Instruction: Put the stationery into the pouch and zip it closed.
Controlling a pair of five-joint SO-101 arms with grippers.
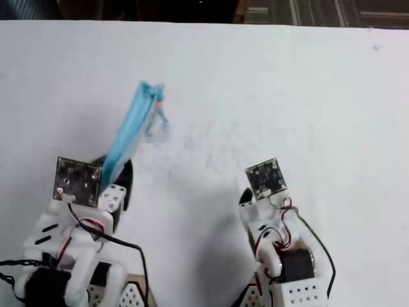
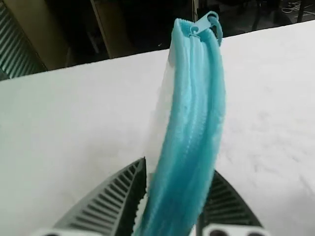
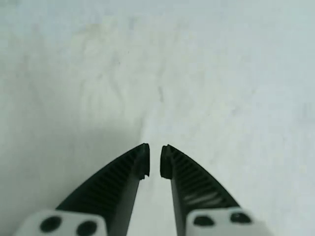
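Left fingers (image 2: 118, 201) pinch the blue pouch (image 2: 194, 123) between them; right fingers (image 3: 123, 182) nearly pressed together.

Two arms, white plastic shells.

Left gripper (image 2: 178, 169) — dark grey wedge fingers (image 2: 115, 201), ribbed on top and toothed at the inner edge, on white knuckles with round black holes.

Right gripper (image 3: 155, 161) — same ribbed dark wedges, two black holes in the white mount behind one of them.

Behind the left hand, a square bare camera board (image 1: 78, 181). The right arm's camera board (image 1: 266, 176) is darker.

Thick black cable (image 1: 121, 242) trails back from the left wrist. Red wires (image 1: 259, 242) loop behind the right, above a black motor block (image 1: 295, 263) and a perforated white base (image 1: 297, 294).
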